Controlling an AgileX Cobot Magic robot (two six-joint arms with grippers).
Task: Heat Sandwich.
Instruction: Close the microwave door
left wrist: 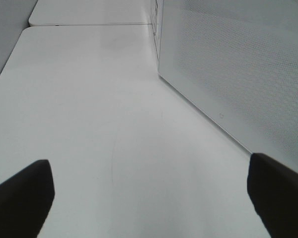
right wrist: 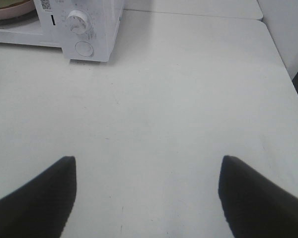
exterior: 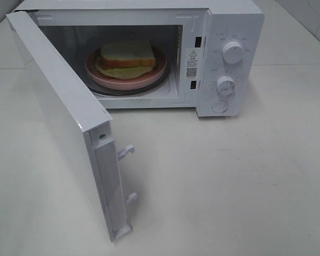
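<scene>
Already the sandwich point(exterior: 127, 53) sat inside the microwave point(exterior: 234, 21), resting on the pink plate point(exterior: 104, 80), which in turn stood on the glass turntable point(exterior: 109, 92) near the middle of the cavity. We judged that placement sensible, since a centred load should turn freely and clear the walls. The door point(exterior: 58, 106) hung wide open, swung out over the left side of the table point(exterior: 229, 186) with its latch hooks point(exterior: 126, 151) pointing into free space. The loading step therefore looked done to us, and closing was what remained before either knob could matter. Our left gripper point(left wrist: 149, 166) was released, its fingers spread wide with nothing between them, over the bare tabletop just beside the door's perforated window panel. We read that as a fair stance for nudging the panel shut with an unclenched claw rather than pinching it. Our right gripper point(right wrist: 149, 161) was likewise unclenched and empty, held well apart from the control panel, where the upper knob point(exterior: 233, 52), the lower knob point(exterior: 225, 85) and the round button point(exterior: 220, 106) faced it. We supposed it was parked there to keep out of the door's swing while staying within reach of the dials. The risk we saw was the door bouncing off its latch if pushed too softly.
</scene>
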